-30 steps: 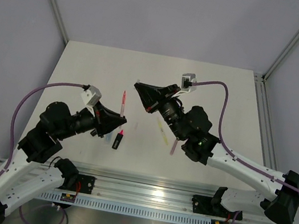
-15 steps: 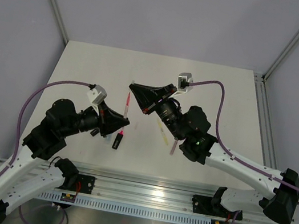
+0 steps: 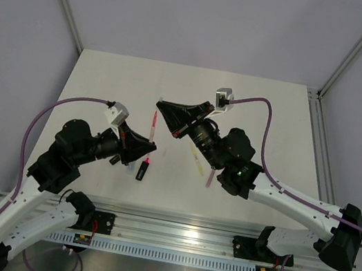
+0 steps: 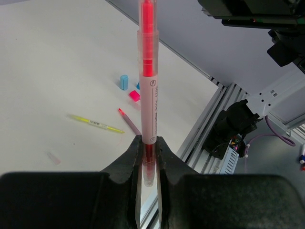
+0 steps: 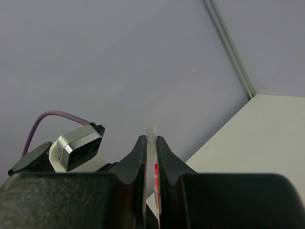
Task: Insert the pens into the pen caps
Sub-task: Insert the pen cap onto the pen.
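My left gripper point(image 3: 149, 145) point(image 4: 149, 155) is shut on the lower end of a red-pink pen point(image 3: 153, 127) point(image 4: 148, 90), which stands up out of the jaws with its red tip uppermost. My right gripper point(image 3: 161, 107) point(image 5: 151, 143) is shut on a small clear pen cap point(image 5: 151, 130) that pokes out past its fingertips, just above and beside the pen's tip. On the table lie a yellow pen point(image 4: 95, 125) point(image 3: 198, 159), a purplish pen point(image 4: 129, 123) point(image 3: 210, 177), a light-blue cap point(image 4: 124, 81) and a pink cap point(image 4: 135, 95).
A short black marker with a pink end point(image 3: 142, 169) lies on the table under the left gripper. A small clear piece point(image 4: 53, 157) lies left of the yellow pen. The aluminium rail point(image 3: 173, 222) runs along the near table edge; grey walls close off the back and sides.
The right gripper has shifted a little left toward the pen's tip, and the left arm has turned slightly, carrying the pen a bit to the right. Both have held nearly still over the last half second.
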